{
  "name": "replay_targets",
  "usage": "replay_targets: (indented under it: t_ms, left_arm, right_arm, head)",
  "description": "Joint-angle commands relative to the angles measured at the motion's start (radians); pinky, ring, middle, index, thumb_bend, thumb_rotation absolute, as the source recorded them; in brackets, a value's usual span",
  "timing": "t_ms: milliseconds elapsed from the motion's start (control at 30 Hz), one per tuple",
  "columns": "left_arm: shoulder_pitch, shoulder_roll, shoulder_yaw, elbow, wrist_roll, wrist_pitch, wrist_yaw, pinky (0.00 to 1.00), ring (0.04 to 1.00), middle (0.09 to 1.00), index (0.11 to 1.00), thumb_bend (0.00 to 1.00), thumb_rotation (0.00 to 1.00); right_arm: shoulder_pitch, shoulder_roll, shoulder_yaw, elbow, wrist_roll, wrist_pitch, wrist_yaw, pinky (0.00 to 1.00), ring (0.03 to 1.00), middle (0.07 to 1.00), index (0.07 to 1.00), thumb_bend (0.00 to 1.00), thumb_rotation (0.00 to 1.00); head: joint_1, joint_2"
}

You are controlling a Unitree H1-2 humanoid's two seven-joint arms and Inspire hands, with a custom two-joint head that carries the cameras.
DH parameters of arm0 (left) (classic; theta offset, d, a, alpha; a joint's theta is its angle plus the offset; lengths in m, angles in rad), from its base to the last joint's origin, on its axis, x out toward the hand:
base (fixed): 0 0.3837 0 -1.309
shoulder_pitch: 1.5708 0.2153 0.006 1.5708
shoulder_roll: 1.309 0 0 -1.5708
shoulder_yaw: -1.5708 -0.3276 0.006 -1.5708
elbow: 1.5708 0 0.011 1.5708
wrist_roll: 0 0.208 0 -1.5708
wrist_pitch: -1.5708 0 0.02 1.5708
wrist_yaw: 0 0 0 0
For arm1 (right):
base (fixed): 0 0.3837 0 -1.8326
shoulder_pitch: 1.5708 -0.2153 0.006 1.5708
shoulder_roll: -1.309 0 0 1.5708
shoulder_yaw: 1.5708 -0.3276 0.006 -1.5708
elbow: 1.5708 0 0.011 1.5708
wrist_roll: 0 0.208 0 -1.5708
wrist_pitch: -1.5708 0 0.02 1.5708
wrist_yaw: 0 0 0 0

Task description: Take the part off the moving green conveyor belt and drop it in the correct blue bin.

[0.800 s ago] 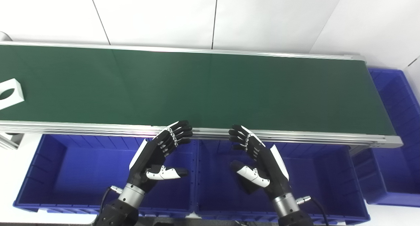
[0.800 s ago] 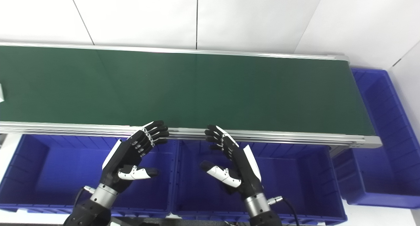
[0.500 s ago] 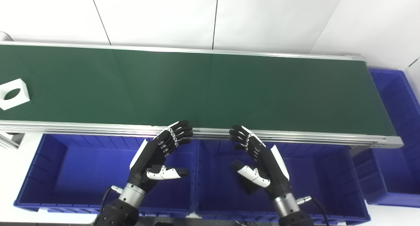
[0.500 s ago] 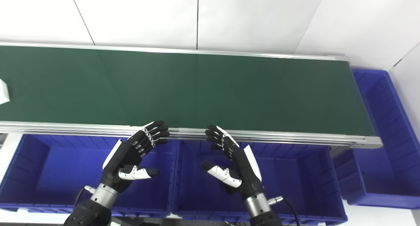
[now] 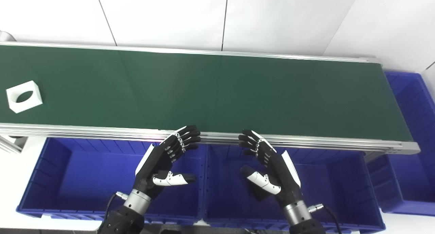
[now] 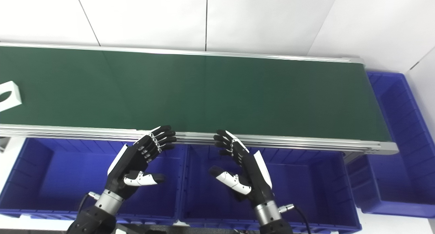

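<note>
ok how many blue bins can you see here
3. One blue plastic bin sits below the green conveyor belt at left, a second blue plastic bin below it at centre-right, and a third blue plastic bin at the belt's right end. Others may lie outside the frame.

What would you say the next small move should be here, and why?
Probably hold and wait, with the left hand ready to reach out over the belt. The white part lies at the belt's far left end, well away from both hands. The left hand and right hand are open and empty, poised over the bins at the belt's near rail.
</note>
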Motion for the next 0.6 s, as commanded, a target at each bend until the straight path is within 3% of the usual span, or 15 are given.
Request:
replay_targets:
  t_ms: [0,167,300,567]
  left_arm:
    - [-0.011,0.005,0.002,-0.018,-0.005,-0.031,-0.001,0.78,0.804,0.824,0.837,0.92,0.28]
    - [-0.014,0.004,0.002,-0.005,0.002,-0.04,0.0,0.78,0.801,0.824,0.837,0.92,0.28]
    - [-0.011,0.001,-0.003,-0.003,0.011,-0.042,0.002,0.78,0.798,0.82,0.833,0.93,0.28]
    - [-0.016,-0.004,-0.009,0.017,0.02,-0.077,-0.001,0.74,0.774,0.803,0.81,0.94,0.28]
  right_arm:
    - [-0.014,0.012,0.001,-0.01,0.005,-0.07,-0.007,0.74,0.804,0.828,0.866,0.66,0.63]
    - [-0.019,0.011,0.001,0.01,0.01,-0.092,-0.005,0.74,0.806,0.828,0.866,0.66,0.62]
    - [-0.017,0.01,-0.004,0.024,0.012,-0.107,-0.007,0.74,0.808,0.829,0.867,0.66,0.62]
    - [-0.022,0.007,-0.007,0.061,0.016,-0.152,-0.006,0.73,0.808,0.837,0.879,0.62,0.64]
  head:
    - [0.011,-0.007]
    - [0.068,-0.041]
    - [0.163,-0.1]
    - [0.253,-0.182]
